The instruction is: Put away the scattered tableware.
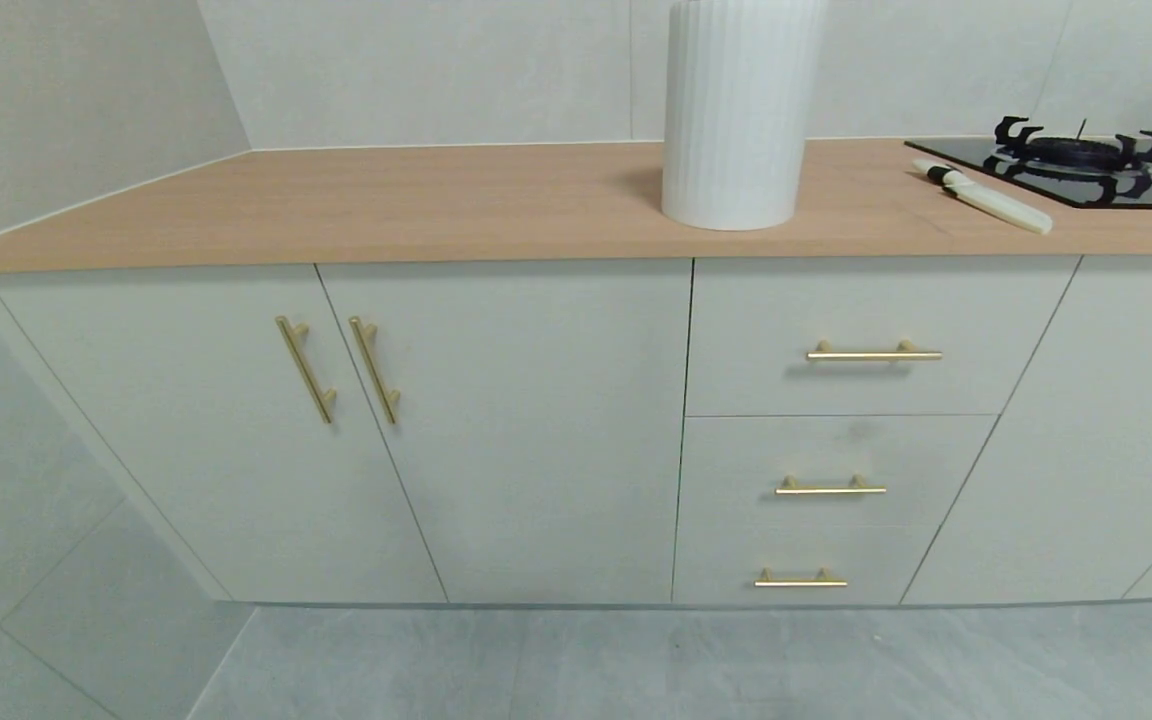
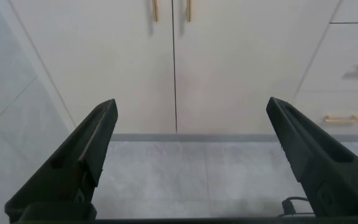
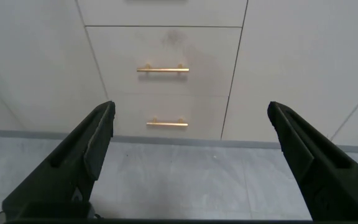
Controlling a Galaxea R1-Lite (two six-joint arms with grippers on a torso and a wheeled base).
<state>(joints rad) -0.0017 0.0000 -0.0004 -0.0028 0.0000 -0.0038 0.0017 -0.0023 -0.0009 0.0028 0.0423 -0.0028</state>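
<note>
A white knife (image 1: 984, 197) lies on the counter (image 1: 386, 205) at the right, just beside the stove (image 1: 1086, 160) and right of a ribbed white canister (image 1: 736, 110). The left gripper (image 2: 191, 104) hangs spread and empty, low before the cabinet doors (image 2: 241, 62). The right gripper (image 3: 191, 107), also spread and empty, faces the drawers (image 3: 197, 50).

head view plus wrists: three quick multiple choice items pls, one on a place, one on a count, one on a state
1. The white knife lies: A on the floor; B on the counter beside the gas hob; C in an open drawer.
2. Gold drawer handles: A one; B three; C five.
3. The left gripper is: A open; B shut on a spoon; C shut on a plate.
Answers: B, it rests on the wood by the hob; B, three bars stacked one above another; A, its jaws stand wide apart.
</note>
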